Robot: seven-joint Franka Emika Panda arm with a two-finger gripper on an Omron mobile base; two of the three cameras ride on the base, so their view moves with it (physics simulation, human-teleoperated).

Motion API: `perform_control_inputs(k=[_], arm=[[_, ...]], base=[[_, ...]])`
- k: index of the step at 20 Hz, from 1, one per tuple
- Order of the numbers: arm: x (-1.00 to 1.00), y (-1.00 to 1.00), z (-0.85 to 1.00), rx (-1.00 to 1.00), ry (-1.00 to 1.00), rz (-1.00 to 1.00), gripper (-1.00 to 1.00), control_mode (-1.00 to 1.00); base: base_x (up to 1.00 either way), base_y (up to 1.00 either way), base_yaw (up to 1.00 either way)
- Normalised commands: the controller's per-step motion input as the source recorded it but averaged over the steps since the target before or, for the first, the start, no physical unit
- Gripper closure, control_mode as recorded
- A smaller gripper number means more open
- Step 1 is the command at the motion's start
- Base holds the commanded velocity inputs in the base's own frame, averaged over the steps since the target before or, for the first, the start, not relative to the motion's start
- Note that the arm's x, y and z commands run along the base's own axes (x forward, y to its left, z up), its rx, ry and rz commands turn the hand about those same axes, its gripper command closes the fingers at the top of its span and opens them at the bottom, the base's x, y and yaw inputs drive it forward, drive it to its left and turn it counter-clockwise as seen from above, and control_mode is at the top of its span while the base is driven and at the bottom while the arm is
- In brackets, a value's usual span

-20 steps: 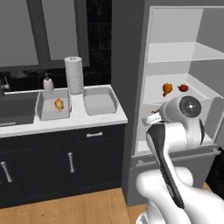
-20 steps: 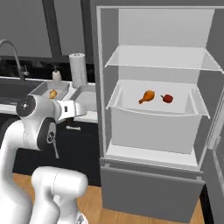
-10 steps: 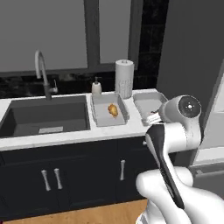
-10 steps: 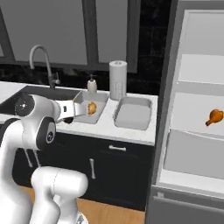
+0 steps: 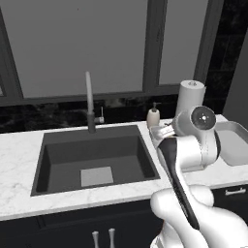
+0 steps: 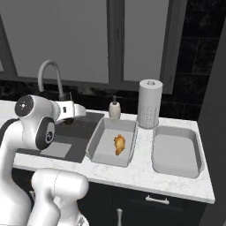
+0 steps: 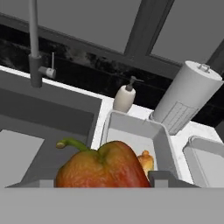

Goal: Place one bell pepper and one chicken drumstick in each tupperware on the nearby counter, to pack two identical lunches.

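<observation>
Pinching a red-orange bell pepper (image 7: 103, 166) between them, the jaws sit at the pepper's sides, its green stem pointing left in the hand view. Beyond it lies a tupperware (image 6: 100, 140) on the counter (image 6: 141, 170) holding a chicken drumstick (image 6: 119, 144); a second tupperware (image 6: 176, 152) stands just beside it. The arm (image 6: 37, 126) reaches level over the sink (image 5: 97, 160).

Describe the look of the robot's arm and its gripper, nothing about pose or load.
The arm is made of glossy white, rounded shells with dark grey joints, a black strip running along one link, and a round dark cap with a pale centre at the wrist. The gripper is a white, boxy hand. No cables or lettering can be made out.
</observation>
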Motion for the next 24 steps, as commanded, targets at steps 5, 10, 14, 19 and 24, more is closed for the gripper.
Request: perform_control_inputs(k=[5, 10, 14, 19, 24], arm=[[0.85, -0.54, -0.36, 0.01, 0.06, -0.01, 1.0, -1.0], [0.43, -0.9, -0.54, 0.06, 0.19, 0.0, 1.0, -1.0], [0.36, -0.61, -0.58, 0.11, 0.17, 0.0, 1.0, -1.0], [0.38, -0.08, -0.52, 0.03, 0.13, 0.03, 1.0, -1.0], [0.33, 0.0, -0.57, 0.0, 0.03, 0.04, 1.0, -1.0]], base=[[0.0, 0.0, 0.0], [0.0, 0.0, 0.0], [0.0, 0.0, 0.0], [0.0, 0.0, 0.0], [0.0, 0.0, 0.0]])
